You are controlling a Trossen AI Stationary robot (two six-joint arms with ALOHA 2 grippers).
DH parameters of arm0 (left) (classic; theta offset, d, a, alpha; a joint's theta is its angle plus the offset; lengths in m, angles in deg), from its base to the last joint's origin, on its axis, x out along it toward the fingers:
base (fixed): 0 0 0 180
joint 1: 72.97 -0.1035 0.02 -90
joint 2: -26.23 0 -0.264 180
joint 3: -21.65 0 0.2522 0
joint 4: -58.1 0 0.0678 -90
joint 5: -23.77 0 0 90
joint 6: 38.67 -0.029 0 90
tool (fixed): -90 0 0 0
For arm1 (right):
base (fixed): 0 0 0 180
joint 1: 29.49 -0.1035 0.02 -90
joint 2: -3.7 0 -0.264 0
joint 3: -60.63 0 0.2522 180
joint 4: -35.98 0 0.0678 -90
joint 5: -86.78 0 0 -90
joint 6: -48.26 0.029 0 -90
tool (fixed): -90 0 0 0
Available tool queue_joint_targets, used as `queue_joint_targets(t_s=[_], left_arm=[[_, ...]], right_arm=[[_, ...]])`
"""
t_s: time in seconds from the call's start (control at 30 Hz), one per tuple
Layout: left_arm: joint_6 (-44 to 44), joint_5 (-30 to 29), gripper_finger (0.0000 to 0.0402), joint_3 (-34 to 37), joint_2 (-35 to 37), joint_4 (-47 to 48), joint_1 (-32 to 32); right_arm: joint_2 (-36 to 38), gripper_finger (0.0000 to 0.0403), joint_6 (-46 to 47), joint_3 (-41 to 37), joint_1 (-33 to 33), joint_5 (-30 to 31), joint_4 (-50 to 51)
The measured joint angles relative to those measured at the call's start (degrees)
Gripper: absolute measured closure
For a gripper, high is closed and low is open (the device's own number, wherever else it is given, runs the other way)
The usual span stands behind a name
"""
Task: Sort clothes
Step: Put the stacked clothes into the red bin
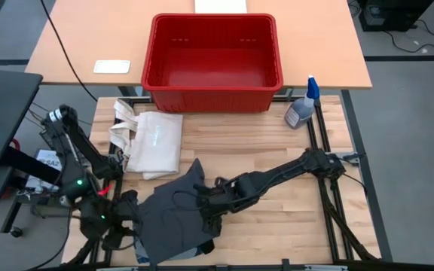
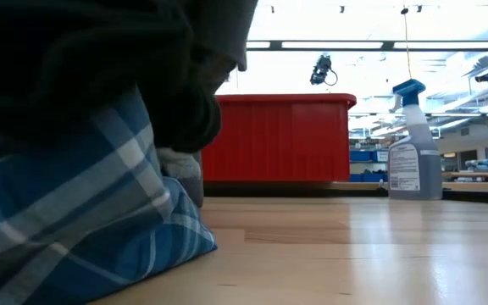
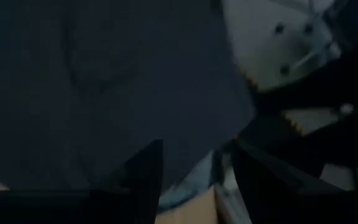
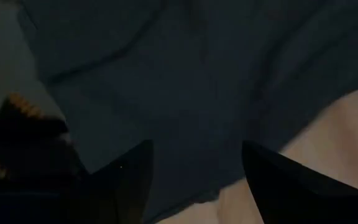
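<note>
A large dark grey cloth (image 1: pixel 173 218) is spread below my two grippers near the table's near edge. In the low view it (image 2: pixel 100 68) hangs over the blue-and-white plaid cloth (image 2: pixel 74 229), which rests in a heap on the table. My left gripper (image 1: pixel 126 220) is at the grey cloth's left side and my right gripper (image 1: pixel 206 207) at its right side. Each is part open. My left gripper slants down over the dark grey cloth from the table's left. Whether any cloth is between its two fingers, one layer or several, I cannot tell. The cloth is raised off the table here. My right gripper has nothing between its two fingers (image 4: pixel 132 177), near the cloth's right edge. It slants down from the table's right. The cloth spreads slack below the fingers.
A white tote bag (image 1: pixel 151 141) lies on the table behind the cloth, toward the left. A red bin (image 1: pixel 213 53) stands beyond the table's far edge. A spray bottle (image 1: pixel 301 105) stands at the far right. Bare wood (image 1: pixel 292 218) lies to the right.
</note>
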Motion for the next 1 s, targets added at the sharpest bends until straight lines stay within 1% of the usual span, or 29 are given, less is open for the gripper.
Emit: queue_joint_targets(t_s=[0.1,0.2,0.27,0.33,0.4,0.5,0.73,0.87,1.0], left_arm=[[-1.6,-5.3,0.0209,-1.8,1.3,0.1,0.0],[-2.1,-11.6,0.0209,-2.0,1.6,0.3,-0.2],[-2.3,-15.1,0.0209,-2.0,1.0,0.4,-0.9],[-2.3,-17.0,0.0209,-2.0,0.7,0.4,-2.0],[-2.3,-17.7,0.0209,-2.0,0.7,0.0,-3.4],[-2.2,-18.1,0.0209,-2.0,0.7,-1.8,-6.6],[-2.2,-18.2,0.0209,-2.0,0.7,-10.9,-16.5],[-2.2,-18.2,0.0209,-2.0,0.7,-15.8,-20.9],[-2.2,-18.1,0.0209,-1.9,0.7,-19.3,-22.6]], right_arm=[[2.5,0.0151,-0.9,0.0,0.0,7.6,0.3],[3.9,0.0151,-1.0,0.0,0.1,15.1,0.7],[4.0,0.0151,-0.7,0.0,0.2,17.1,0.8],[3.7,0.0151,0.6,0.0,0.1,16.3,3.2],[3.4,0.0151,2.2,0.0,-0.2,15.3,6.7],[3.4,0.0151,1.7,0.0,-0.9,14.9,10.2],[3.4,0.0151,-7.5,-0.4,-1.4,14.5,11.2],[3.4,0.0151,-10.4,-4.9,-1.4,14.4,12.4],[3.5,0.0151,-10.8,-10.5,-2.0,12.5,13.6]])
